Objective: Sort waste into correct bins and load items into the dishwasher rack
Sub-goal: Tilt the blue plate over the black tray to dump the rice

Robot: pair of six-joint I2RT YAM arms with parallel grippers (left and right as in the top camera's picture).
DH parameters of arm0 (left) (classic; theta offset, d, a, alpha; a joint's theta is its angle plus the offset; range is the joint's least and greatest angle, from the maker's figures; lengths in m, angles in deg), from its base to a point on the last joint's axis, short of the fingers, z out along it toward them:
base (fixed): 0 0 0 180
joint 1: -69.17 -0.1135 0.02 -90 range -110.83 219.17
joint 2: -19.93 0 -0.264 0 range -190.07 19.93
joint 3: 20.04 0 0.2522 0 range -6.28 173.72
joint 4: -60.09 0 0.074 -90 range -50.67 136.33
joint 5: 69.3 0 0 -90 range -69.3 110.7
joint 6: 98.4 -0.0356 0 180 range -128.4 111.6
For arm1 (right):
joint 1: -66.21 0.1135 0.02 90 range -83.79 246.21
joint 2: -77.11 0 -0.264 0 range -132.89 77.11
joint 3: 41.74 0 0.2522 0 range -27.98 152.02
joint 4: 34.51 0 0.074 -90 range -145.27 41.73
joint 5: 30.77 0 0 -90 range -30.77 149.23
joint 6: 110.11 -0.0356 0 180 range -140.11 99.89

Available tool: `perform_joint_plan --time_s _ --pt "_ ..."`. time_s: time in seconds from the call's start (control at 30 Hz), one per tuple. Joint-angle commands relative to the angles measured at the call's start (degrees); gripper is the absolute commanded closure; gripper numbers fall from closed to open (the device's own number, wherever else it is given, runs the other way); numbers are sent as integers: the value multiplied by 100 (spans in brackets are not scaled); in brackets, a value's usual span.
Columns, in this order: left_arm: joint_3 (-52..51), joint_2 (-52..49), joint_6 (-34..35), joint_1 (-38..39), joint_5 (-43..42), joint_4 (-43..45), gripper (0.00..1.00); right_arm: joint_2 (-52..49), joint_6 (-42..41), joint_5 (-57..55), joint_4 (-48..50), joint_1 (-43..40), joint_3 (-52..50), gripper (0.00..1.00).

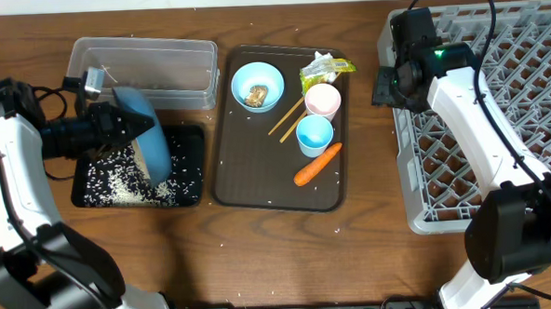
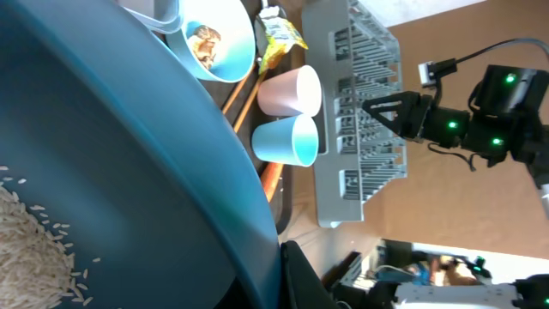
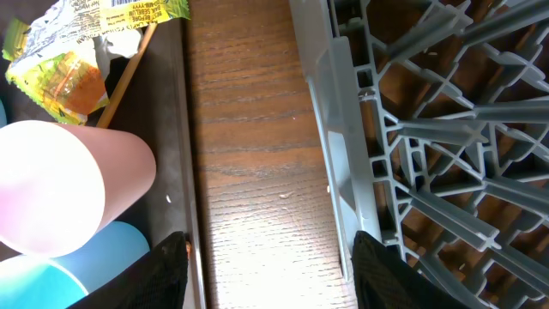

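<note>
Over the shallow black tray (image 1: 191, 160), the left gripper (image 1: 118, 124) holds the large dark-blue bowl (image 1: 152, 132) tipped on its side, jaws pinching its rim, white rice grains (image 1: 114, 185) scattered in the tray below. By the left wall of the dishwasher rack (image 1: 418, 218) the right gripper (image 3: 268, 247) hangs over the wooden surface (image 3: 257, 129), jaws spread and empty

The dark-blue bowl (image 1: 149, 132) tilts steeply over the black tray (image 1: 190, 154), white rice (image 1: 118, 185) scattered there. The clear tub (image 1: 160, 62) sits just behind.
</note>
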Motion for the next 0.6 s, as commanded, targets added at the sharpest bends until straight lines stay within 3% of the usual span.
perform_joint_plan --time_s 0.0,0.57 --pt "-28 -192 -374 -79 -570 -35 94 70 57 -101 -11 -28 -52 44" --pt "-57 -319 -501 -879 -870 -756 94 70 98 -122 24 -28 -79 43"
